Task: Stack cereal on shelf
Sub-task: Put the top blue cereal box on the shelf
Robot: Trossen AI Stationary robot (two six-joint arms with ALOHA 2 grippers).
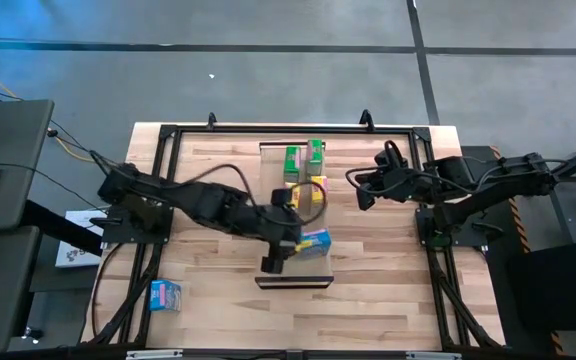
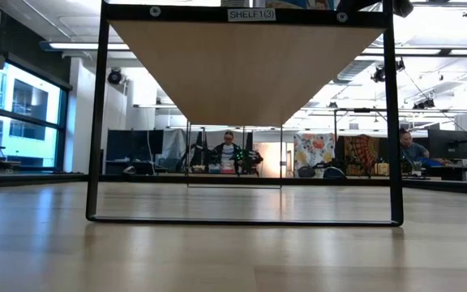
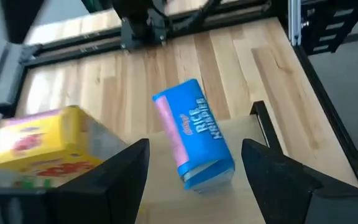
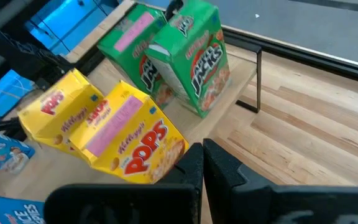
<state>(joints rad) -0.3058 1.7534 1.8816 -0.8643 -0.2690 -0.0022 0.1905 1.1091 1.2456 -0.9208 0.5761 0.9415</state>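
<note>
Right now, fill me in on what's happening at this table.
The left gripper is open over a blue Rice Krispies box lying on the shelf, beside two yellow Corn Pops boxes and two green Apple Jacks boxes. Another blue box lies on the table near the left arm's base. The right gripper waits shut beside the shelf.

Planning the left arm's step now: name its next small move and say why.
Probably lift the left gripper clear of the shelf: its fingers stand open on either side of a blue box resting there, and another blue box waits on the table.
</note>
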